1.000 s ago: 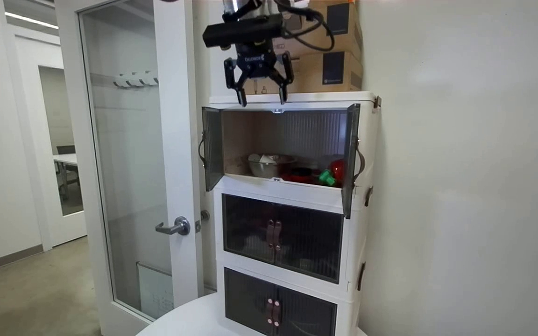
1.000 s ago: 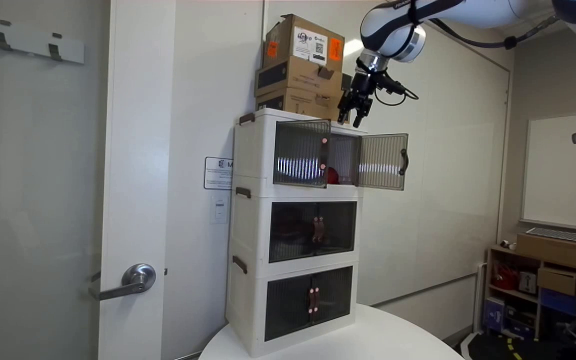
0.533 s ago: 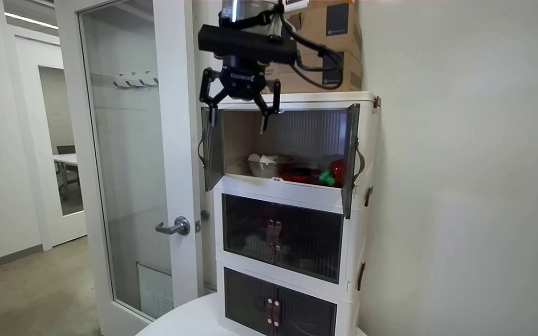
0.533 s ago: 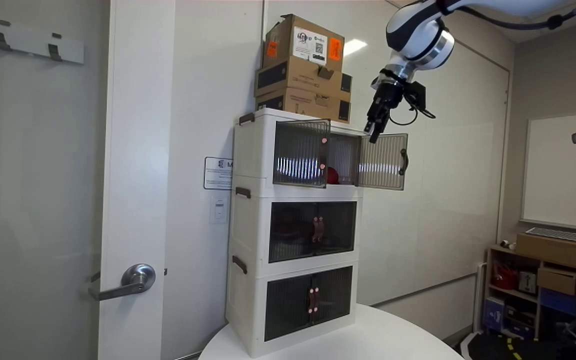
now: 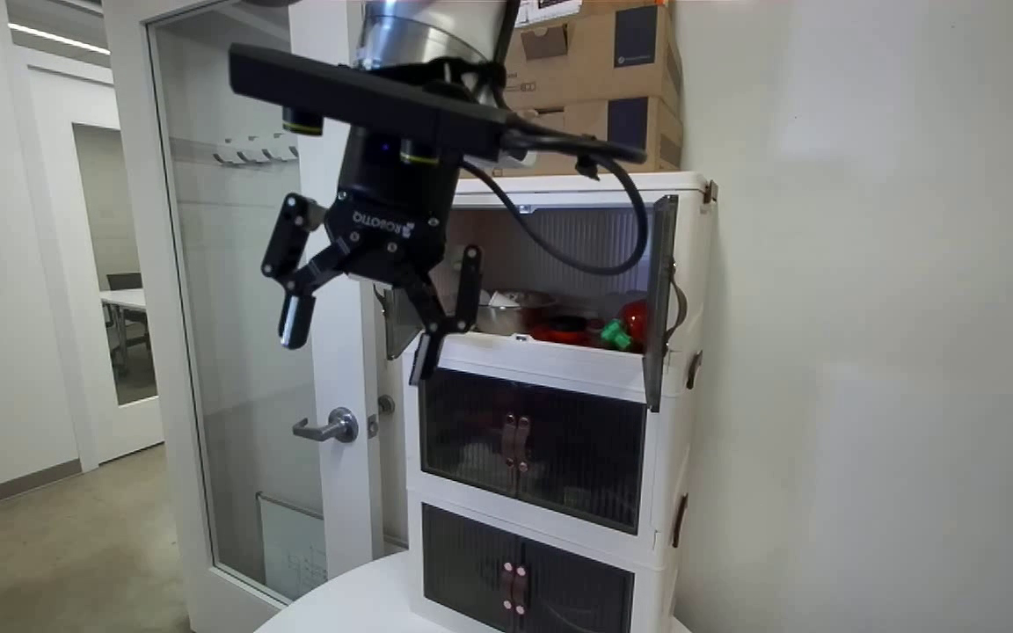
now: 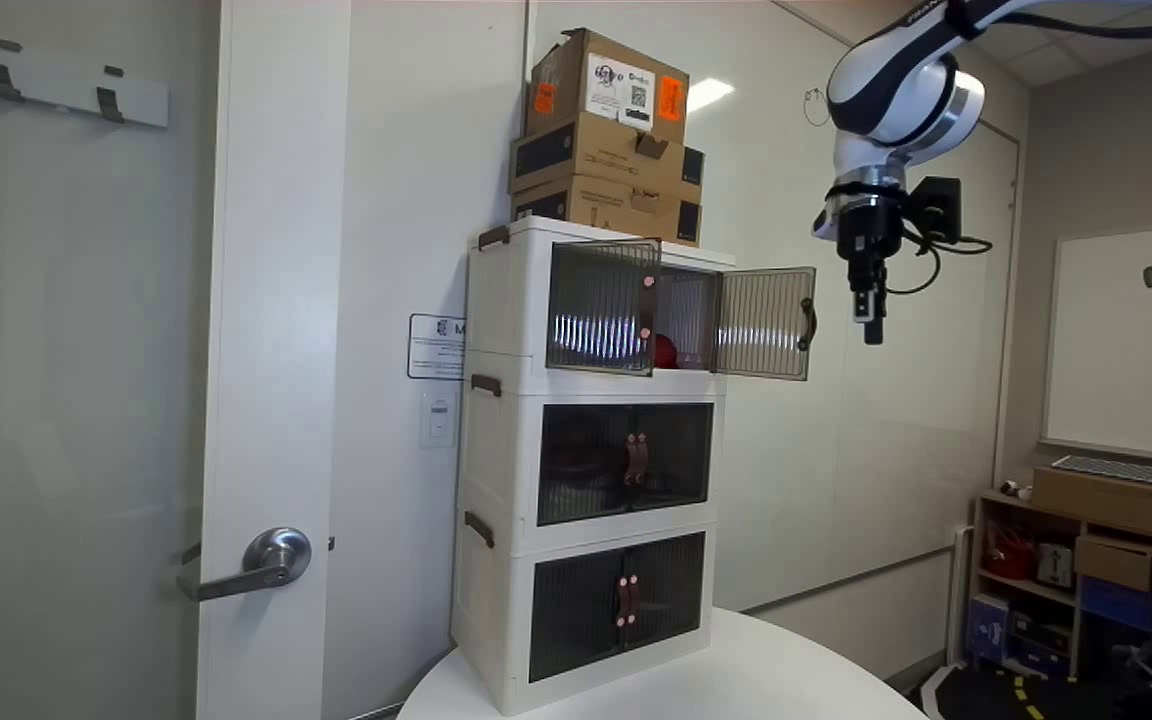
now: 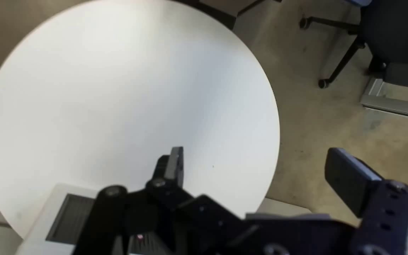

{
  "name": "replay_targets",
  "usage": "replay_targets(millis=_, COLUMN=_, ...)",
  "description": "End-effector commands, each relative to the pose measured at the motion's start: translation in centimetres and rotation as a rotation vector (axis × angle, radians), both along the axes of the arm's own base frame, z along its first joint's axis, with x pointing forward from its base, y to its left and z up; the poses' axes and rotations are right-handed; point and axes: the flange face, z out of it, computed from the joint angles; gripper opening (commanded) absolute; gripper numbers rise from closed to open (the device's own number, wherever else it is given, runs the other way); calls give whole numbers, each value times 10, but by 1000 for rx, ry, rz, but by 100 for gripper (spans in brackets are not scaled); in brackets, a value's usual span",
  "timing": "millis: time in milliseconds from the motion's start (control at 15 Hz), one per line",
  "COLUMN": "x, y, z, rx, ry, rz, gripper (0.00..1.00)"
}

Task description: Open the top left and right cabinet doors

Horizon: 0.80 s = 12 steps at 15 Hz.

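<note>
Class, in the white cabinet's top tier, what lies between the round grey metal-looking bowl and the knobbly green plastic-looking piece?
A low red and black object, kind unclear, shows in an exterior view.

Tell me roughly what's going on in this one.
This is a robot arm at a white cabinet, handling nothing at this moment. The top left door and the top right door both stand open, with a bowl and a green item showing inside. The tool hangs open and empty, apart from both, so the opening job looks done. The middle doors and bottom doors are shut.
</note>
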Motion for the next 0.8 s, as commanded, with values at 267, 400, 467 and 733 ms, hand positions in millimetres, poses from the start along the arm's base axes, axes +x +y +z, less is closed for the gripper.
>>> replay_targets(millis=267, x=-53, y=3, z=-12, rx=-85, ry=-40, rz=-368, gripper=100)
replay_targets(millis=400, x=-60, y=7, z=-8, rx=-59, ry=-134, rz=-396, gripper=100)
replay_targets(millis=467, x=-66, y=10, z=-4, rx=-58, ry=-178, rz=-381, gripper=100)
replay_targets(millis=733, x=-89, y=26, z=-1, rx=-113, ry=-299, rz=-336, gripper=100)
